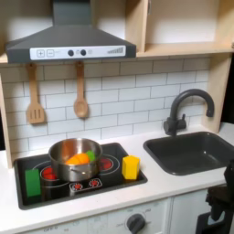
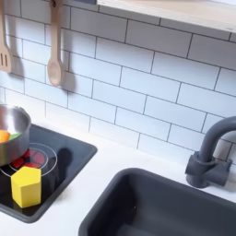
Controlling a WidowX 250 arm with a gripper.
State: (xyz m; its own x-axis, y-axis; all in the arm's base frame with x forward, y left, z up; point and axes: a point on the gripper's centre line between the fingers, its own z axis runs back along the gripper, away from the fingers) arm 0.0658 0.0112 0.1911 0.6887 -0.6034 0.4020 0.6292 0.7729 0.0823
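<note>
A dark part of my arm (image 1: 220, 199) rises at the bottom right corner of the first exterior view, in front of the sink (image 1: 194, 152). Its fingers cannot be made out there. A metal pot (image 1: 75, 157) stands on the black stove top (image 1: 110, 180) with an orange piece (image 1: 79, 159) and something green inside. Right of the pot stands a yellow block (image 1: 131, 166), and a green block (image 1: 33, 183) stands at the stove's front left. In the second exterior view the pot (image 2: 10, 135) is at the left edge, with the yellow block (image 2: 26, 187) in front of it.
A dark faucet (image 1: 179, 111) curves over the sink's back edge, also the faucet (image 2: 208, 159) above the sink (image 2: 161, 210). A wooden spatula (image 1: 35, 95) and spoon (image 1: 80, 90) hang on the tiled wall. A hood (image 1: 71, 42) hangs over the stove. White counter (image 1: 174, 183) surrounds everything.
</note>
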